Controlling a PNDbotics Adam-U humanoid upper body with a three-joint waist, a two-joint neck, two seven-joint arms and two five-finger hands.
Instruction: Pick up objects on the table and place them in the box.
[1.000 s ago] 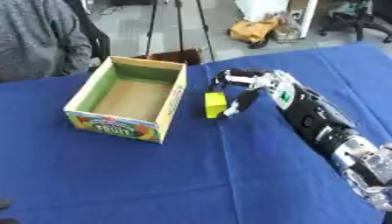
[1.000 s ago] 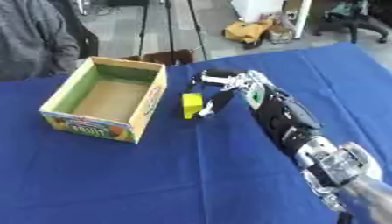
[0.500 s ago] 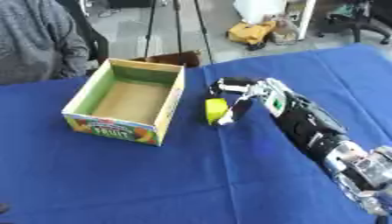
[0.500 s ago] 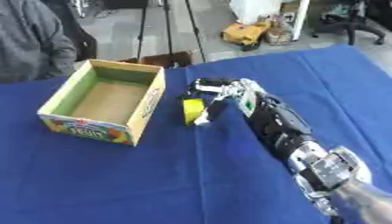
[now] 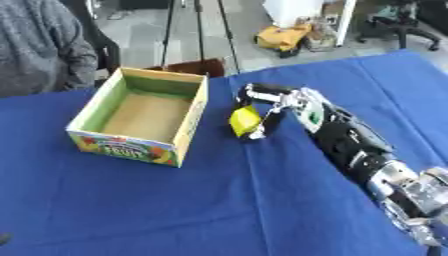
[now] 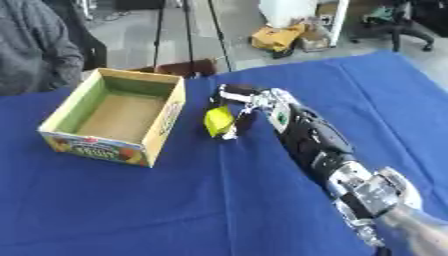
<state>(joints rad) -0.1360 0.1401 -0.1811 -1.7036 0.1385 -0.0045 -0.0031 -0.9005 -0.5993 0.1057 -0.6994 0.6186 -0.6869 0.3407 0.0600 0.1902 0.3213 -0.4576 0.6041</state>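
We see a blue tablecloth (image 5: 175,200) covering the work area, a person in a grey top (image 5: 39,45) at approx. 10 o'clock, and a yellow bag (image 5: 282,37) w/ a white post (image 5: 347,22) at 1 o'clock.

Even, bright, diffuse light fills both views. The open cardboard box with green inner walls (image 5: 141,116) throws only a faint shadow onto the blue tablecloth (image 5: 175,210). Everything looks soft and slightly blurred, especially the floor clutter beyond the box.
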